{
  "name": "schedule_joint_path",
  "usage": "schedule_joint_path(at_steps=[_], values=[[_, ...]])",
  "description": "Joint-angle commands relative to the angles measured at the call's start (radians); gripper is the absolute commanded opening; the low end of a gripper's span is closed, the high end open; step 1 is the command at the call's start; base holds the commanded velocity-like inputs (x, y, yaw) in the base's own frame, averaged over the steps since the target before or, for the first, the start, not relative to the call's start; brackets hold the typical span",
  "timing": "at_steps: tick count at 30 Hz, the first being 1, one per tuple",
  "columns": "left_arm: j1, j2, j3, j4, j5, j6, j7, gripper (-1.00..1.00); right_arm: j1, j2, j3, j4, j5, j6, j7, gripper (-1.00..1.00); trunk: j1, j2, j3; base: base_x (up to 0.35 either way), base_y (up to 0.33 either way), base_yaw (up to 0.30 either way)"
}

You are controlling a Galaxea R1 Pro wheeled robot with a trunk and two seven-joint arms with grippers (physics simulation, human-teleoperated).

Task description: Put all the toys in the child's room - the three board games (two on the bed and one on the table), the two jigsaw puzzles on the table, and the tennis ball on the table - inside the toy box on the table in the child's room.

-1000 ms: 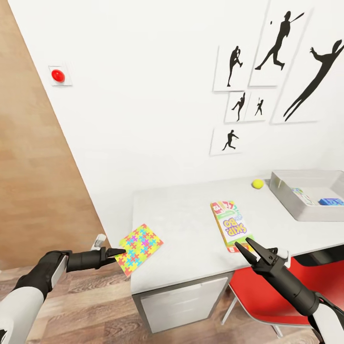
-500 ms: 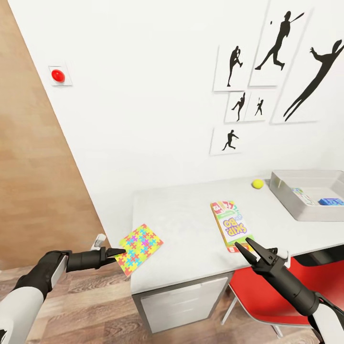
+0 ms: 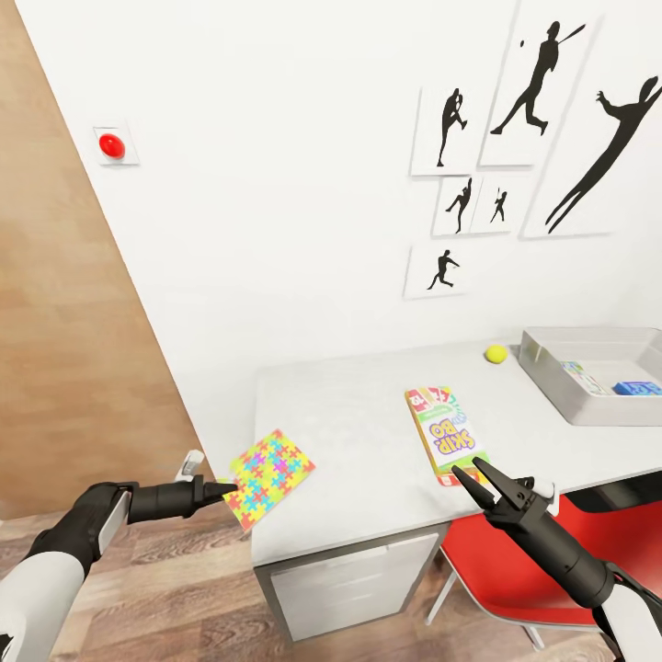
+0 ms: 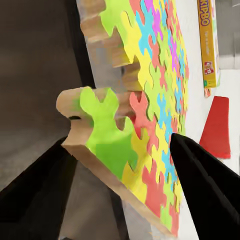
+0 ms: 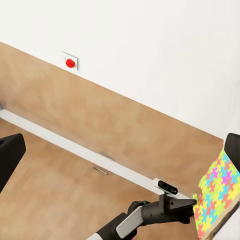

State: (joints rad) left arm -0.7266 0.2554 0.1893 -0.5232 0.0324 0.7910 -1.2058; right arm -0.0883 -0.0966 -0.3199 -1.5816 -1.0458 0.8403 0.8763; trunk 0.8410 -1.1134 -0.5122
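One jigsaw puzzle [image 3: 269,478] hangs over the left front corner of the table [image 3: 349,414]. My left gripper [image 3: 223,492] is shut on its near edge. Close up, the left wrist view has one finger under the puzzle [image 4: 150,100] and one over it. The Skip-Bo board game [image 3: 444,434] lies flat near the front edge. My right gripper [image 3: 476,472] stands open just before its near end, not touching it. The tennis ball [image 3: 496,354] rests by the wall, left of the toy box [image 3: 552,382]. Two small printed boxes [image 3: 637,388] lie inside the box.
A red chair [image 3: 515,570] stands under the table below my right arm. White drawers [image 3: 354,579] sit under the table's left end. A brown wooden door [image 3: 64,322] is on the left, with a red button [image 3: 111,144] on the wall beside it. The floor is wood plank.
My left gripper's tip has dipped slightly at the puzzle's edge and the puzzle has shifted a little with it. The right arm has not moved.
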Motion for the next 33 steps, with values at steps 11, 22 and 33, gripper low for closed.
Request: schedule_joint_path(at_steps=[11, 22, 33], values=[[0.001, 0.0, 0.001, 0.0, 0.003, -0.013, -0.039, -1.0, -0.001, 0.0, -0.001, 0.0, -0.002, 0.005, 0.001, 1.0, 0.0, -0.001, -0.001, 0.0, 0.0, 0.0], [0.001, 0.003, -0.002, -0.001, 0.002, -0.012, -0.104, -1.0, -0.001, 0.0, -0.001, 0.003, -0.002, 0.005, 0.001, 1.0, -0.038, 0.069, 0.03, 0.0, 0.0, 0.0], [0.001, 0.007, -0.002, -0.001, 0.001, -0.012, -0.124, -1.0, -0.001, 0.0, 0.0, 0.005, -0.002, 0.003, 0.0, 1.0, -0.08, 0.146, 0.065, 0.0, 0.0, 0.0]])
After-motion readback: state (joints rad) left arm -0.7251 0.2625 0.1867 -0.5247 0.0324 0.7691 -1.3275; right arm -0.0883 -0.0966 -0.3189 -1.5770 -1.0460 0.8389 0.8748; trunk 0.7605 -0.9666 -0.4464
